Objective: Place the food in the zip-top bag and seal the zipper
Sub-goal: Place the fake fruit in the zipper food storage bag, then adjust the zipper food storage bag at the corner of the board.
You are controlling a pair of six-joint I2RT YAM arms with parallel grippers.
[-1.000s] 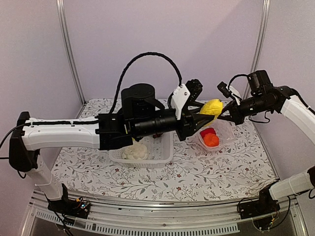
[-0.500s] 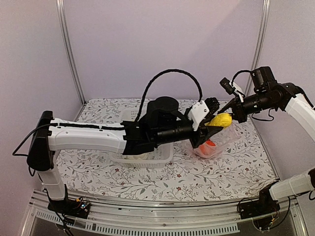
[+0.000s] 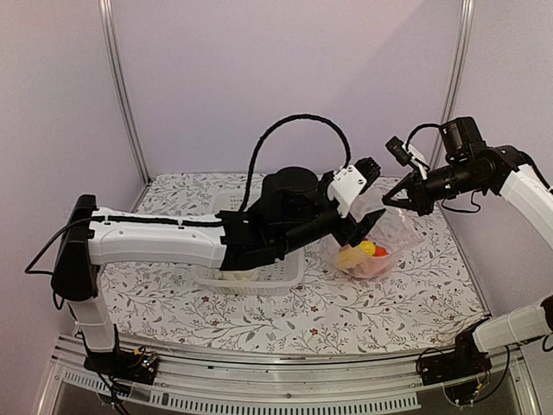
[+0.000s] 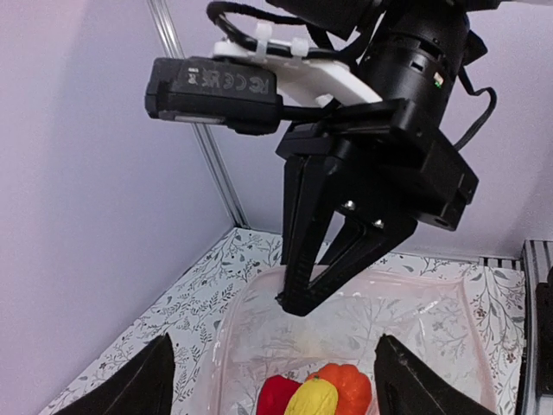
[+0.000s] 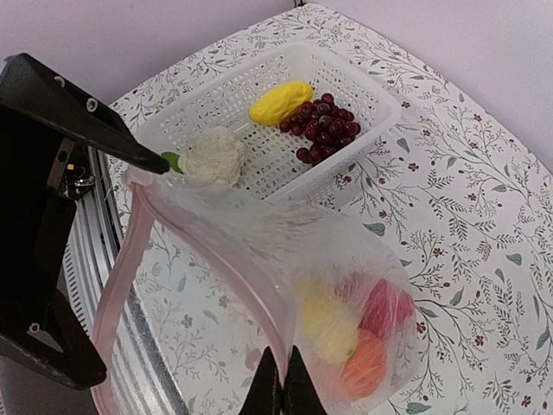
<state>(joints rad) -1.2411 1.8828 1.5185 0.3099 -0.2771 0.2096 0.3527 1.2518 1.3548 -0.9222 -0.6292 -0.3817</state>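
The clear zip-top bag [image 3: 393,235] stands open on the table, right of centre. My right gripper [image 3: 390,199] is shut on its mouth edge and holds it up; in the right wrist view it [image 5: 282,391] pinches the pinkish zipper strip [image 5: 121,285]. A yellow piece [image 4: 313,399], a red one [image 4: 275,396] and an orange one [image 4: 347,387] lie inside the bag. My left gripper [image 3: 361,226] is open and empty, just above the bag's mouth [image 4: 281,385]. Another yellow piece [image 5: 279,101], the purple grapes [image 5: 321,128] and the white cauliflower [image 5: 212,156] lie in the basket.
The white lattice basket [image 5: 363,82] stands left of the bag, partly under my left arm in the top view [image 3: 289,270]. My left gripper's fingers [image 5: 78,117] flank the bag's mouth. The flowered tablecloth [image 3: 389,303] covers the table; metal frame posts stand at the back corners.
My left gripper carried a yellow piece down to the bag's mouth and let it go. The piece now lies inside the bag, and the gripper stands open above it.
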